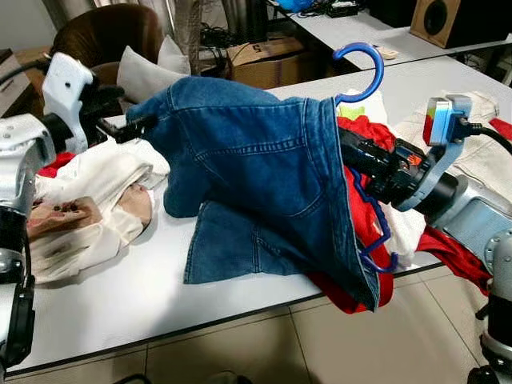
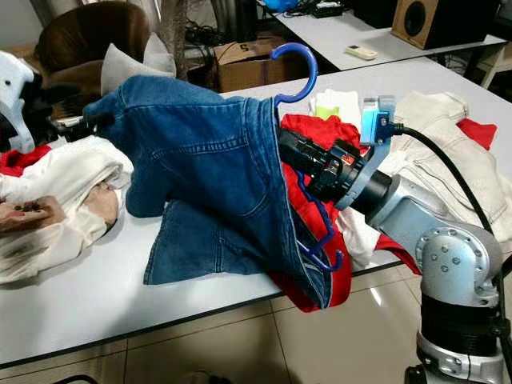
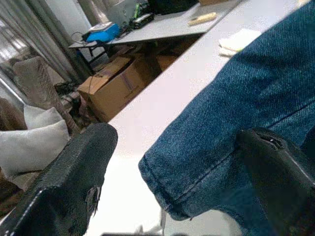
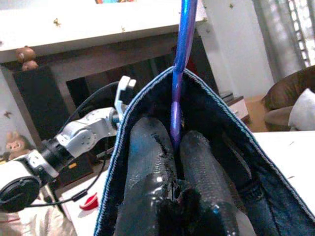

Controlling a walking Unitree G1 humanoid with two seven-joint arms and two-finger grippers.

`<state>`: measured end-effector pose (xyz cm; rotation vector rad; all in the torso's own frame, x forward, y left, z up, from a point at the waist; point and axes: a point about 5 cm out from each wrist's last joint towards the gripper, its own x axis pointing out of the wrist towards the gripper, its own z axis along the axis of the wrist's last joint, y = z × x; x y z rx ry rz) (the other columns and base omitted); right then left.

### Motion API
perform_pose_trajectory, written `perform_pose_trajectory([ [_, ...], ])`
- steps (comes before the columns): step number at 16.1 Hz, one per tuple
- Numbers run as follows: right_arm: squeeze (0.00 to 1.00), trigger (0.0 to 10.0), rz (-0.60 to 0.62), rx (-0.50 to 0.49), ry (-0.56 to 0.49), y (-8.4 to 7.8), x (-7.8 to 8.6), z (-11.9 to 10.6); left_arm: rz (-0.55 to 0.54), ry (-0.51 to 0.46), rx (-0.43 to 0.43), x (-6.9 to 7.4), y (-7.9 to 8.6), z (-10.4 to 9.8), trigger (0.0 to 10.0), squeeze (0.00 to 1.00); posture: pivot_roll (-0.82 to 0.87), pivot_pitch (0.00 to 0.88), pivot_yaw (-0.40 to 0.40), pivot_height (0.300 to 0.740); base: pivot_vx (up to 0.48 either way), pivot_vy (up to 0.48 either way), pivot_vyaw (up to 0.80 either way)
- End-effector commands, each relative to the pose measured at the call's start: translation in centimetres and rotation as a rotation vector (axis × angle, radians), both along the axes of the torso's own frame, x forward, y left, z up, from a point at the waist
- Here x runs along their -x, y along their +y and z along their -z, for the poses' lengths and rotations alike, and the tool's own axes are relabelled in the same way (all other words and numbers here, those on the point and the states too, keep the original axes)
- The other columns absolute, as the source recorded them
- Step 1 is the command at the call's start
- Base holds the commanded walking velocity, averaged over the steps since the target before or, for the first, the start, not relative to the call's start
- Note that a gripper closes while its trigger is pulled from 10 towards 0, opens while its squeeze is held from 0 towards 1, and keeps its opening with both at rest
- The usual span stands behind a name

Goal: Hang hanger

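Observation:
A blue plastic hanger (image 1: 364,72) sits inside a blue denim garment (image 1: 256,160), which is lifted over the white table (image 1: 120,304). Its hook sticks up out of the open waistband and its lower bar (image 1: 378,236) shows at the same opening. My right gripper (image 4: 173,140) reaches inside the denim and is shut on the hanger's stem (image 4: 183,59). On the far left, my left gripper (image 1: 128,128) stands open, with the denim's hemmed edge (image 3: 197,172) between its wide-apart fingers (image 3: 78,182).
A red garment (image 1: 364,248) lies under the denim at the table's front edge. White clothes (image 1: 88,200) are heaped on the left and pale clothes (image 1: 480,152) on the right. Behind are a cardboard box (image 1: 264,60), a brown chair (image 1: 104,32) and a second table (image 1: 360,32).

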<state>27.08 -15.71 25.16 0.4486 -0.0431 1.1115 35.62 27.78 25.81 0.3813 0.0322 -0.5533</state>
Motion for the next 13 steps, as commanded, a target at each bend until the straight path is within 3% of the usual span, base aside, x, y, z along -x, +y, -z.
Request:
perform_pose_trajectory([
  [1, 0.00, 10.0, -0.048, -0.007, -0.038, 0.3, 0.7, -0.7, 0.044, 0.010, -0.014, 0.2, 0.1, 0.1, 9.0, 0.00, -0.11, 0.000, 0.135, 0.719, 0.000, 0.000, 0.00],
  [2, 0.00, 10.0, -0.049, -0.006, -0.038, 0.2, 0.8, -0.7, 0.073, 0.013, 0.002, 0.3, -0.1, 0.4, 7.3, 0.00, -0.11, 0.000, 0.135, 0.719, 0.000, 0.000, 0.00],
  [5, 0.00, 10.0, -0.057, -0.002, -0.038, 0.1, 0.8, -0.6, 0.122, 0.020, -0.014, 0.3, -0.5, 1.3, 0.0, 0.00, -0.11, 0.000, 0.132, 0.719, 0.000, 0.000, 0.00],
  [13, 0.00, 10.0, -0.044, 0.052, -0.034, -0.2, 1.1, 0.1, 0.212, 0.070, 0.086, 1.2, -0.6, 2.9, 0.0, 0.00, -0.12, 0.000, 0.132, 0.719, 0.000, 0.000, 0.00],
])
